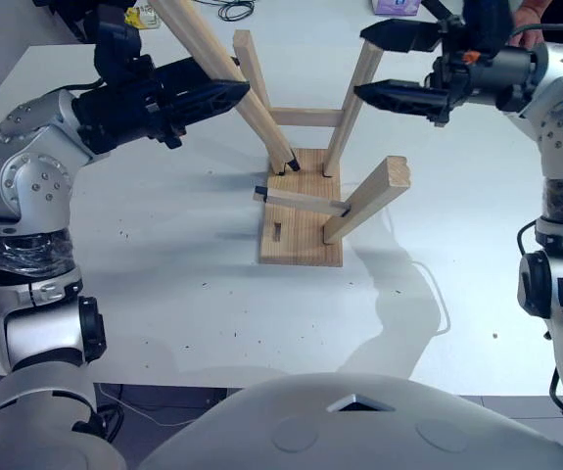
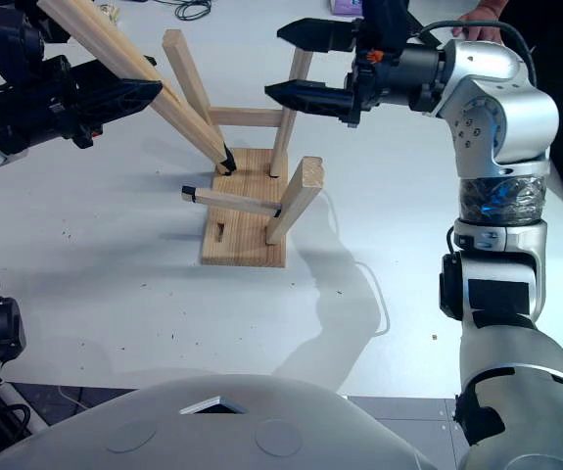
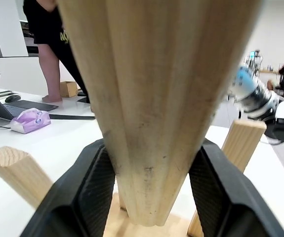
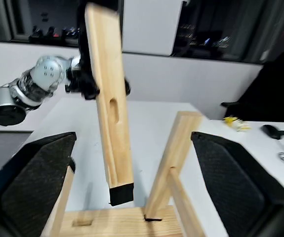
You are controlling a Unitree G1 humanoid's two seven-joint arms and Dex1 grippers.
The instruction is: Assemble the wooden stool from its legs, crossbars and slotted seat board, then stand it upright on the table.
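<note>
**Left gripper lowers nothing yet seated: a slanted leg's tip hangs above the flat seat board**

The left gripper (image 1: pixel 234 95) is clamped on a wooden leg (image 1: pixel 264 127) whose long axis slants from upper left down to the right, its black-capped end above the far left corner of the seat board (image 1: pixel 305 245); it does not sit in a slot. The board lies flat near the middle of the table (image 1: pixel 164 274), long axis running away from the robot. Two legs, the rear leg (image 1: pixel 252 64) and the near-upright leg (image 1: pixel 345 122), are joined by a crossbar (image 1: pixel 305 117). A fourth leg (image 1: pixel 369 201) leans right, and its short crossbar (image 1: pixel 296 200) points left. The right gripper (image 1: pixel 359 63) is spread wide above the near-upright leg's top, not touching it.
</note>
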